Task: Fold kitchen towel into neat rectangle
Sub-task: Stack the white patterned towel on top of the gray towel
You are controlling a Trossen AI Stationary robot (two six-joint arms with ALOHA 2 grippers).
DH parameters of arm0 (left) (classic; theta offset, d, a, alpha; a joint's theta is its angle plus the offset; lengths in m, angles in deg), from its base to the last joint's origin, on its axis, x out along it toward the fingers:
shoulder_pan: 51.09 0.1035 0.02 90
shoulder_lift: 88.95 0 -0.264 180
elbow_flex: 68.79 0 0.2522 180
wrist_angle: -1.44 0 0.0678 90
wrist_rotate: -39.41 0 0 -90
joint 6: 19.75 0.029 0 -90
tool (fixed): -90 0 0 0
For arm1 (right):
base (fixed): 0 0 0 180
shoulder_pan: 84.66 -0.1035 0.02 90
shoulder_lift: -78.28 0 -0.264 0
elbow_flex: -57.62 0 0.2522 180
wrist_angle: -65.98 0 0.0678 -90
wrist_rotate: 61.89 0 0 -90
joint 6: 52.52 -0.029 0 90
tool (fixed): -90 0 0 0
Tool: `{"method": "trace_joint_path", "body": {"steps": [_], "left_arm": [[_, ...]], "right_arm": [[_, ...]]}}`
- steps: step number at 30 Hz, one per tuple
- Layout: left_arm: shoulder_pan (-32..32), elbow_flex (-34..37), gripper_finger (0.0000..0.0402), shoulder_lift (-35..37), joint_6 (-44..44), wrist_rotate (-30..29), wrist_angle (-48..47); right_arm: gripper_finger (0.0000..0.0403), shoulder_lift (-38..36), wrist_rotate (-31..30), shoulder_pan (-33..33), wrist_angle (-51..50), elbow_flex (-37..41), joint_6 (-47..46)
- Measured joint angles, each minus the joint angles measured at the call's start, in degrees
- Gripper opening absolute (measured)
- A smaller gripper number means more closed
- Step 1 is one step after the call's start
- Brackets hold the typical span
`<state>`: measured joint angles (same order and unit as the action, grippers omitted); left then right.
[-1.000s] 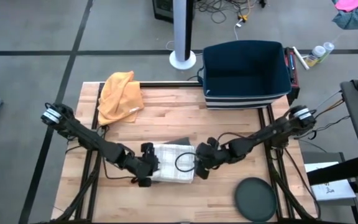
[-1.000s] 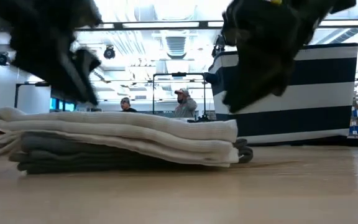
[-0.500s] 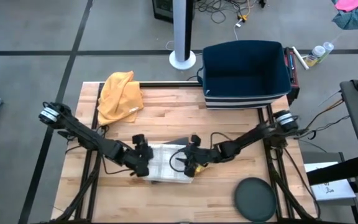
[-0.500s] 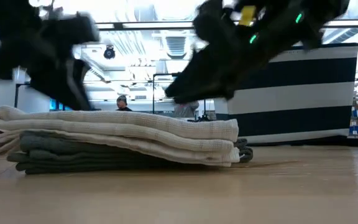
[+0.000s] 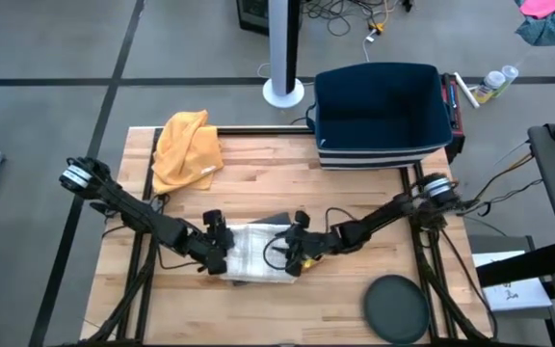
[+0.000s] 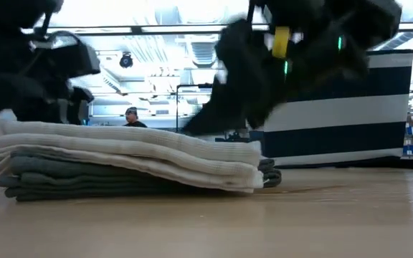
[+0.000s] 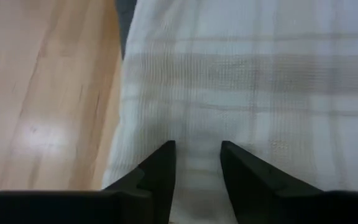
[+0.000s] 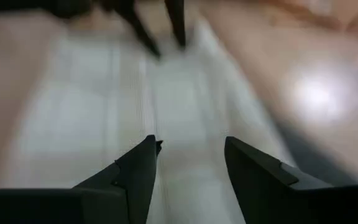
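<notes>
The folded kitchen towel lies on the wooden table as a flat stack, white ribbed layers above grey ones. My left gripper stands at the towel's left end, fingers a little apart over the white top layer. At the towel's right end is my right gripper, its fingers partly open over the same white surface. In the low view both grippers reach down toward the stack's top, one on the left and the other on the right. My left gripper sets its two fingertips on the towel's white top layer close to its left edge, slanting down from the table's left. Nothing is pinched between them; the towel lies flat on the table. My right gripper comes in low from the table's right, and its fingertips hover above the top layer near the right end.
An orange cloth lies at the far left of the table. A navy bin stands at the far right, and a dark round disc lies near the front right corner. A person shows in the room behind.
The left gripper has come down onto the towel's left end and the two grippers are closer together, the right one moving toward the table's left and rolling and tipping at the wrist. The stack is about as thick as before, and in the low view its right end has shifted slightly left.
</notes>
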<state>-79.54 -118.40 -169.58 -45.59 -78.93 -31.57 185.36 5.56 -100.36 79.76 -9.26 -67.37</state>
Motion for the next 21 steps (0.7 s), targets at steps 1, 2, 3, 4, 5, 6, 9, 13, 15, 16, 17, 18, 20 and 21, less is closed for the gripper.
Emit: {"method": "trace_joint_path", "body": {"steps": [1,2,3,4,5,6,9,13,15,16,17,18,20,21], "left_arm": [[0.0,-0.7,0.0126,0.7,0.4,0.1,-1.6],[0.0,-1.5,0.0129,1.5,0.4,0.1,-3.2],[0.2,-2.0,0.0132,2.4,0.2,0.2,-3.8],[0.4,-2.0,0.0135,3.4,0.0,0.5,-4.0],[0.8,-1.5,0.0138,4.9,-0.6,1.3,-4.1],[1.3,-0.5,0.0142,6.7,-1.3,2.4,-4.3],[2.2,3.2,0.0151,12.0,-3.4,4.1,0.9],[2.0,9.4,0.0162,17.6,-5.4,7.3,11.1],[1.8,11.9,0.0163,19.1,-6.4,7.4,13.8],[1.8,12.7,0.0164,18.9,-6.5,8.0,16.3],[1.7,13.4,0.0164,18.6,-6.9,8.2,17.6],[1.7,14.0,0.0164,18.5,-7.3,8.2,17.0],[1.7,14.5,0.0164,17.0,-7.5,8.2,16.7],[1.7,14.6,0.0164,16.0,-7.9,8.2,17.1]], "right_arm": [[0.0183,-1.4,0.0,0.7,-1.2,-0.2,-1.0],[0.0183,-3.0,0.1,1.7,-3.3,-0.2,-2.6],[0.0183,-4.1,0.3,2.7,-6.4,0.2,-4.3],[0.0183,-4.6,0.8,3.8,-8.5,0.4,-5.9],[0.0183,-4.8,2.0,4.8,-9.0,0.6,-7.1],[0.0183,-5.1,3.4,5.6,-9.2,1.0,-8.1],[0.0183,-5.7,8.8,7.4,-8.6,2.5,-9.2],[0.0183,-5.5,11.0,9.5,-9.5,5.5,-9.7],[0.0183,-5.9,12.9,10.4,-9.0,6.5,-10.1],[0.0183,-6.2,14.1,10.7,-8.6,7.1,-10.1],[0.0183,-6.3,15.5,11.1,-9.2,7.6,-10.1],[0.0183,-6.0,16.5,11.5,-9.2,7.8,-10.2],[0.0183,-5.5,19.1,11.9,-8.9,7.9,-10.1],[0.0183,-5.5,20.8,12.0,-9.3,8.1,-10.2]]}}
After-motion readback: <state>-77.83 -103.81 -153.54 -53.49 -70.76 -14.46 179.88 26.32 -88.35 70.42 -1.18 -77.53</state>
